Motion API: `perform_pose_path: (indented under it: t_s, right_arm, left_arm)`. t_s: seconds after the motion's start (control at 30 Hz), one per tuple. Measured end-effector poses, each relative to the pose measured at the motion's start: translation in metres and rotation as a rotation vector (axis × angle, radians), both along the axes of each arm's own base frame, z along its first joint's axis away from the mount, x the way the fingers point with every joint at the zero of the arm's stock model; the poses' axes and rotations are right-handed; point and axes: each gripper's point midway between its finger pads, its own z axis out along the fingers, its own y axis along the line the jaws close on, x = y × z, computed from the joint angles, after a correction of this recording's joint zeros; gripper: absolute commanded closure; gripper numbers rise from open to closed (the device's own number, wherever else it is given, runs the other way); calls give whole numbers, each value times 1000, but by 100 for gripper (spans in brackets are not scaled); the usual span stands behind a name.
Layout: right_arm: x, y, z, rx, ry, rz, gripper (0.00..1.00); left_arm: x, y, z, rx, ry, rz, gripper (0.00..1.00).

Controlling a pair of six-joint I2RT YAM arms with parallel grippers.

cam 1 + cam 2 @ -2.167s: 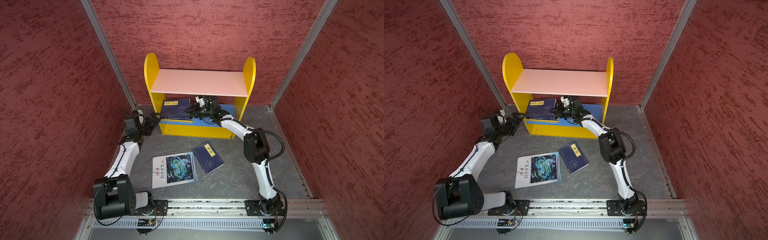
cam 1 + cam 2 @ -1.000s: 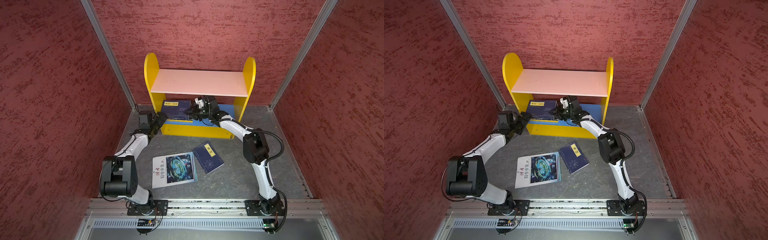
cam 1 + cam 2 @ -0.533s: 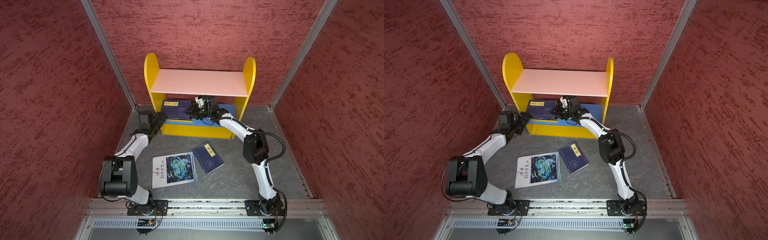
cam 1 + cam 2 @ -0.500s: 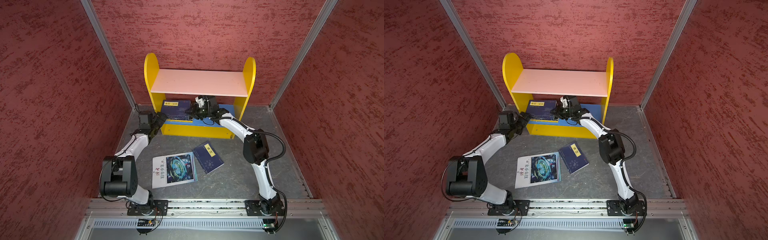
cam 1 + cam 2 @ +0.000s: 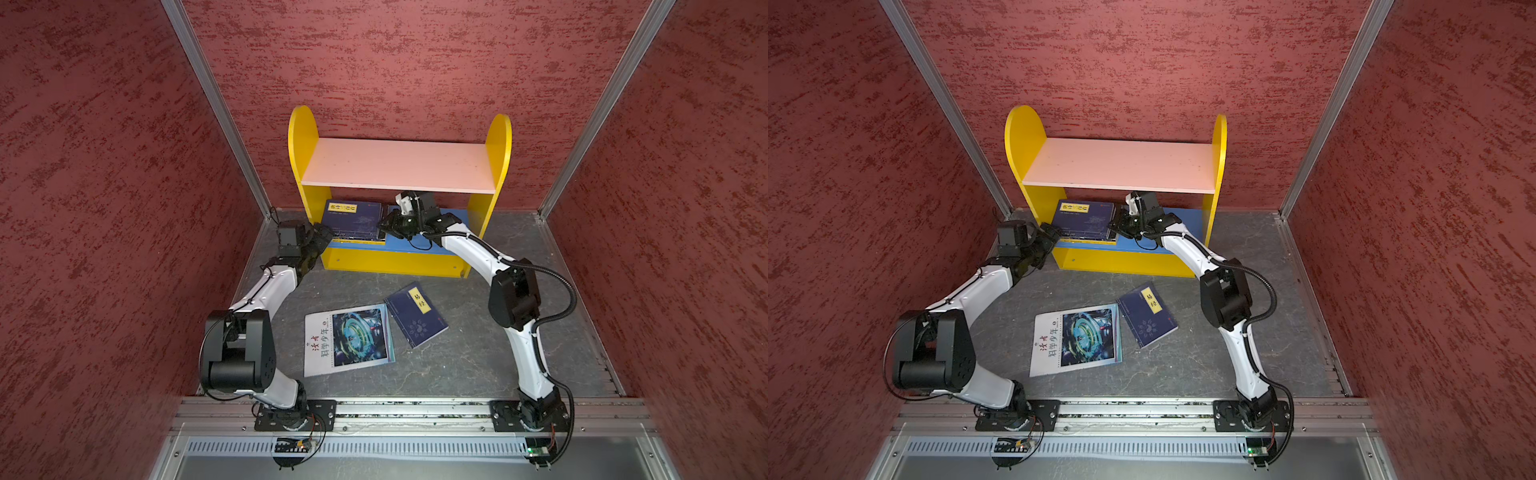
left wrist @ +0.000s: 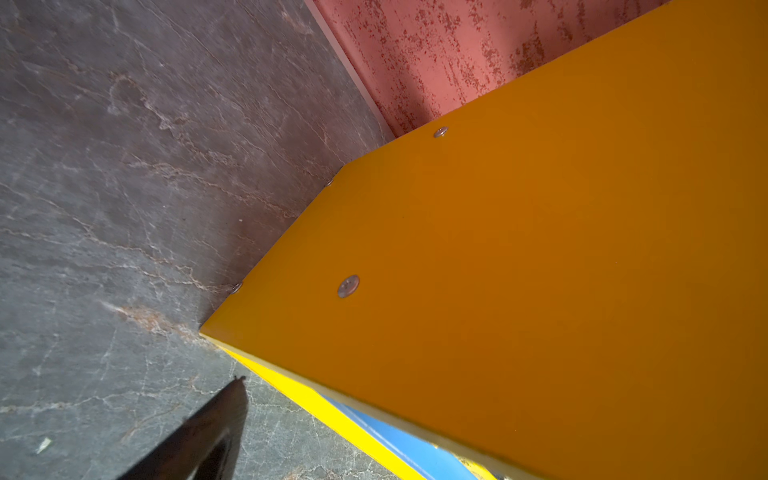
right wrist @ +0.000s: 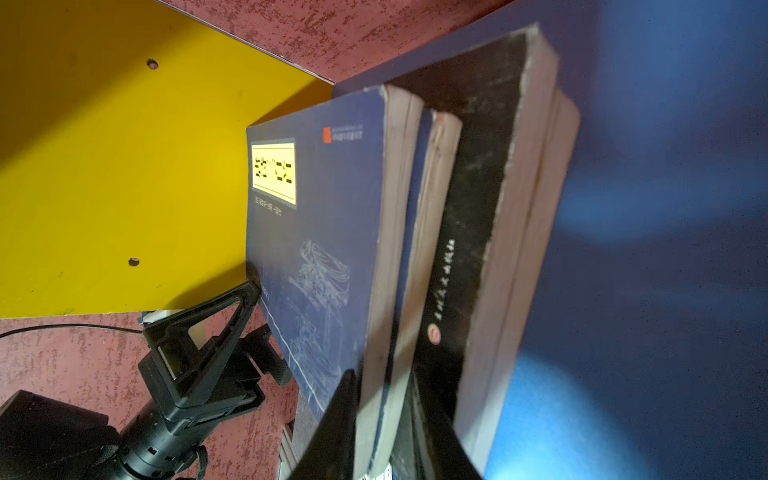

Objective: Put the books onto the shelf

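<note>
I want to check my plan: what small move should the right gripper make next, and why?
Probably open the right gripper and draw it back from the top navy book, whose edge its jaws straddle. That book already lies flat on the pile on the blue lower board, while a loose navy book and the magazine wait on the floor.

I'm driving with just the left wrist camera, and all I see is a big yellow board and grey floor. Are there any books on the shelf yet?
Observer: Yes. A stack of books lies flat on the blue lower board of the shelf.
Child: Where's the other arm?
Observer: The right tool is at that stack, one finger on the top navy book, the other lower in the stack.
Child: What's left to pick up?
Observer: A white magazine and a second navy book lie on the floor before the shelf.
</note>
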Motion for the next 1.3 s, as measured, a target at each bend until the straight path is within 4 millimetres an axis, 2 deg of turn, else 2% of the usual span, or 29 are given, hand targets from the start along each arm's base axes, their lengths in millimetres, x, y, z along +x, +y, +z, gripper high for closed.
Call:
perform_pose_path:
  t_s: [0.2, 0.27, 0.43, 0.87, 1.1, 1.3]
  right_arm:
    - [0, 0, 0, 1, 0, 0, 75]
    - [0, 0, 0, 1, 0, 0, 66]
    - [4, 2, 11, 13, -16, -4, 57]
    - [31, 6, 5, 11, -40, -80, 64]
    - [37, 3, 4, -8, -54, -121, 66]
    - [38, 9, 3, -4, -67, -113, 66]
  left_arm:
    - [0, 2, 0, -1, 3, 4, 1]
    - [0, 3, 0, -2, 3, 4, 1]
    - [0, 3, 0, -2, 3, 4, 1]
    - [-2, 5, 0, 7, 13, 1, 1]
    - [-2, 7, 1, 9, 14, 3, 1]
    - [-2, 9, 1, 9, 13, 2, 1]
